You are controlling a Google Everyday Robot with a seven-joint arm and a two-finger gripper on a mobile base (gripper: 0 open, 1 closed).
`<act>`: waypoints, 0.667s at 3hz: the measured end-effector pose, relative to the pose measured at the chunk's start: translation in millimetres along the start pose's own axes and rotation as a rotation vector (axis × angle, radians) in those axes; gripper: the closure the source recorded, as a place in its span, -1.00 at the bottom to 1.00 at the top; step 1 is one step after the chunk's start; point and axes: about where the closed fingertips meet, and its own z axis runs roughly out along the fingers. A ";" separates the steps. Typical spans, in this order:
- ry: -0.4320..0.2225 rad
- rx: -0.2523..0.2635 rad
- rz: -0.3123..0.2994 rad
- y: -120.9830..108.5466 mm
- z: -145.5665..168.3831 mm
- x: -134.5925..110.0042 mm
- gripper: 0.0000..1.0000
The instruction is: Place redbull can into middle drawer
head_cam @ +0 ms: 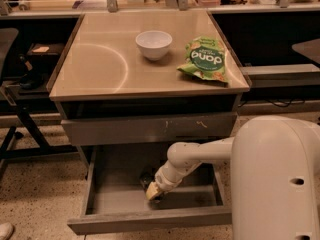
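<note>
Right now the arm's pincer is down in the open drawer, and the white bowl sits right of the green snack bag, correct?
No: the camera view shows the white bowl left of the green snack bag. The pincer is indeed down inside the open drawer.
</note>
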 end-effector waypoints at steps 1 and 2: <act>-0.003 -0.005 0.005 -3.7 2.8 -0.8 0.78; -0.003 -0.005 0.005 -3.7 2.8 -0.8 0.33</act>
